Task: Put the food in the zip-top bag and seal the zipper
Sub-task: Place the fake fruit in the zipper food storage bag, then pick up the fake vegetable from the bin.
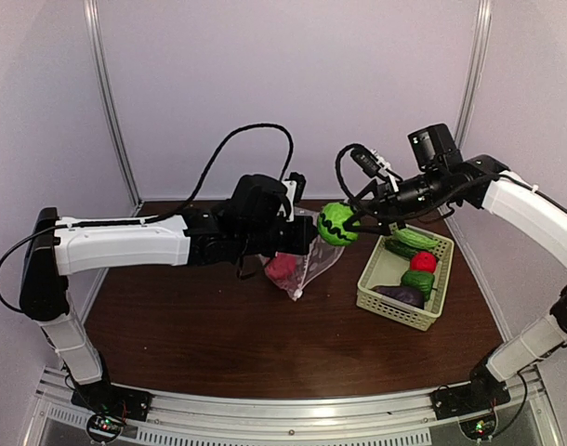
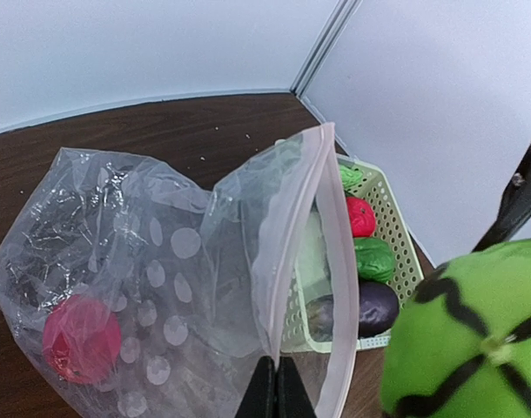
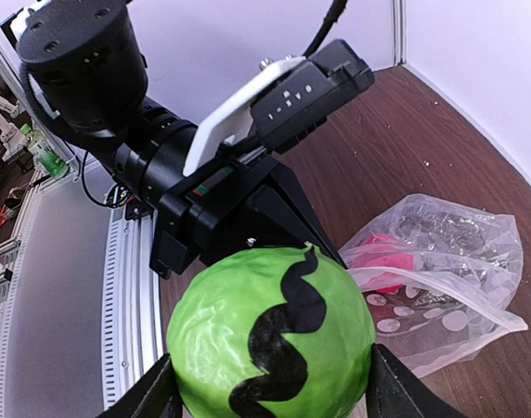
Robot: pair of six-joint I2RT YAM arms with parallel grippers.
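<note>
My left gripper (image 2: 277, 387) is shut on the mouth edge of the clear speckled zip-top bag (image 2: 161, 270), holding it up and open; its zipper strip (image 2: 339, 287) curves open. A red round food (image 2: 81, 338) lies inside the bag (image 1: 307, 265). My right gripper (image 3: 270, 383) is shut on a green toy watermelon with black stripes (image 3: 270, 344), holding it in the air (image 1: 337, 224) just right of the bag's mouth; it also shows at the right of the left wrist view (image 2: 470, 340). Red (image 1: 423, 261), green (image 1: 416, 281) and dark purple (image 1: 402, 295) foods lie in the basket.
The pale green perforated basket (image 1: 376, 297) stands right of the bag on the brown table, close to the right wall. The left arm (image 1: 125, 243) stretches across the left half of the table. Walls enclose the back and sides.
</note>
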